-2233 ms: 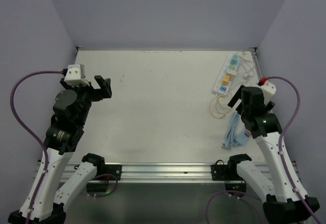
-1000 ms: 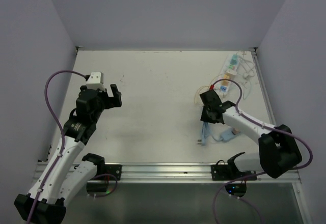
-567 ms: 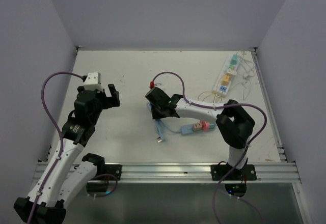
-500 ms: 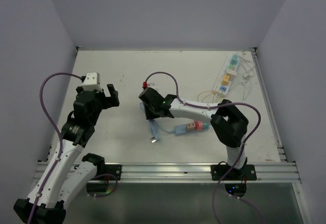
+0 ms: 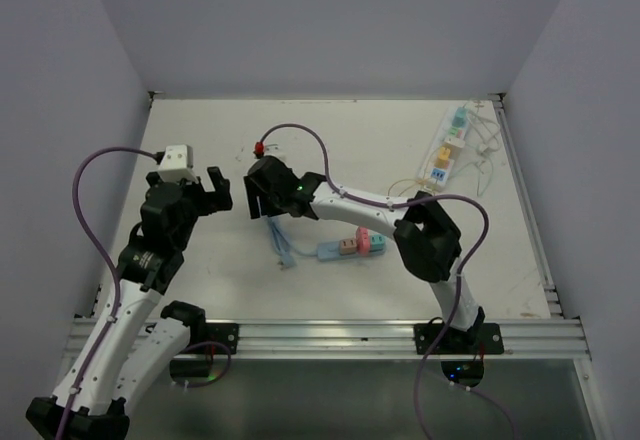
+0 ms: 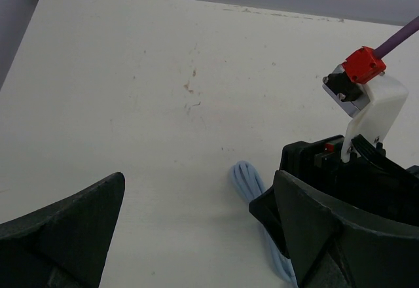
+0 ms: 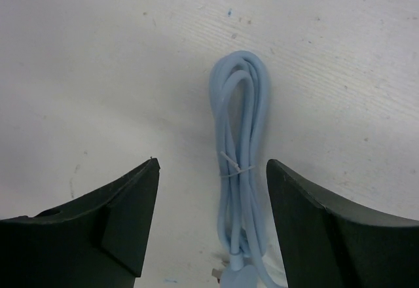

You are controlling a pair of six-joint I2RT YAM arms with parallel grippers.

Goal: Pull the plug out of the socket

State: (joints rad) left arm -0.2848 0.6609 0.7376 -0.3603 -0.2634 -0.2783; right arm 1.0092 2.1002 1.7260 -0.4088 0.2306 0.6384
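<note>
The socket, a light-blue power strip with pink, tan and teal plugs in it, lies at the front middle with a light-blue cord. My right gripper (image 5: 263, 208) reaches far left, away from the other, white strip at the far right back. It is open and straddles a light-blue coiled cable (image 7: 241, 157) lying on the table, without closing on it (image 7: 213, 165). My left gripper (image 5: 213, 192) is open and empty just left of the right wrist. In its own view it stands wide open (image 6: 196, 235).
The coiled cable (image 5: 281, 243) leads to the light-blue socket with its plugs (image 5: 349, 246) at mid table. A thin yellow wire loop (image 5: 404, 192) lies near the white strip. The right wrist (image 6: 357, 170) is close to my left fingers. Walls close in on three sides.
The right arm has swept from the right side far to the left. The light-blue cable and its socket have slid left with it. The left arm has lowered.
</note>
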